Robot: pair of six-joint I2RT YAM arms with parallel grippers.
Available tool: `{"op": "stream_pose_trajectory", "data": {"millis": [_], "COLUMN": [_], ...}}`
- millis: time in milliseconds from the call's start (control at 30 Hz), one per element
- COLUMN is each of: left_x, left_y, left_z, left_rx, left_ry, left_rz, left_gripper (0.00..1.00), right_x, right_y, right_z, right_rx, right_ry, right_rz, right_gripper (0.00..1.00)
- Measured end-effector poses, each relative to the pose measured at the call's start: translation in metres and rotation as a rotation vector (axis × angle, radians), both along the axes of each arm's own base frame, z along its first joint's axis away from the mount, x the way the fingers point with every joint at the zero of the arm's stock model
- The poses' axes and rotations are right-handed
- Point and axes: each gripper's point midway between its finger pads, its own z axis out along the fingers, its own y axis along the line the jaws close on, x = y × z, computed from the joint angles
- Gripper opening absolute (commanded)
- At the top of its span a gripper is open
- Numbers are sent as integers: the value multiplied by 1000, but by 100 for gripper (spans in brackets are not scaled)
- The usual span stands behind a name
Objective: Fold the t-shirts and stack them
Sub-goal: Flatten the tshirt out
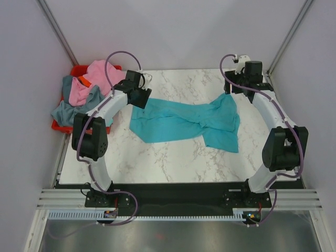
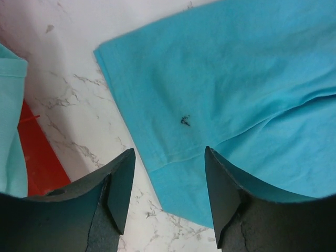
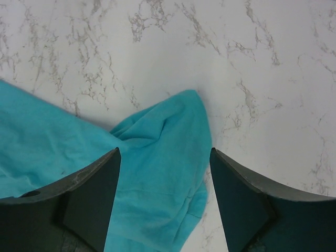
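Teal t-shirt [image 1: 184, 122]: lies on the marble table [image 1: 157, 163], bunched and twisted at its middle, spread wider at both ends. Not flat, no fold made yet.
Other shirts: pink t-shirt [image 1: 97, 76] and grey-blue t-shirt [image 1: 71, 107] heaped in/over the red bin [image 1: 79, 71], left of the teal shirt and partly over the table's left edge. An orange bit shows in the heap; can't tell which shirt it belongs to.
Left gripper [image 1: 140, 97]: over the teal shirt's far-left corner. Wrist view: jaws spread wide, nothing between them, hem edge and a small dark mark [image 2: 185, 121] on the cloth just ahead of the tips. Red bin [image 2: 39, 157] visible at the left of that view.
Right gripper [image 1: 239, 86]: over the teal shirt's far-right corner. Wrist view: jaws parted, empty, a rounded cloth tip [image 3: 184, 126] sits between and ahead of them, bare marble beyond.
Contact: can't tell if either gripper's tips touch cloth; neither has a grip.
Step, my read: spreading stage, both arms lined up on opposite ends to pinch and pull the shirt flat. Task looks early, no stack yet.
Next move needs: both grippers drop onto their corners, close on cloth, then pull apart from the shirt's twisted middle to take the twist out.
Risk: left may catch one layer only at the hem; uneven pull could drag the shirt instead of flattening it.
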Motion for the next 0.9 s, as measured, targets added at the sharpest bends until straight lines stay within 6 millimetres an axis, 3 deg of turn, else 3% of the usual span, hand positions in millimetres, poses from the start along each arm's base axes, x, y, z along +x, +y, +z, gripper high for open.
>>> {"op": "stream_pose_trajectory", "data": {"millis": [133, 267, 433, 633, 733, 900], "left_x": [-6, -10, -6, -5, -6, -8], "left_y": [7, 15, 20, 21, 20, 20], "left_z": [-32, -51, -50, -50, -50, -52], "left_rx": [60, 115, 152, 160, 159, 157], "left_ry": [62, 98, 80, 78, 79, 87], "left_rz": [-38, -62, -76, -84, -85, -88], "left_gripper": [65, 65, 65, 65, 65, 65], "right_x": [-4, -12, -46, -124, -141, -146], "right_y": [11, 16, 20, 18, 16, 10], "right_z": [7, -7, -51, -110, -116, -118], "right_rx": [16, -7, -58, -75, -62, -51], "right_ry": [-17, 21, 185, 431, 494, 517], "right_rz": [66, 138, 258, 344, 353, 346], "right_gripper": [73, 70, 69, 68, 67, 67]}}
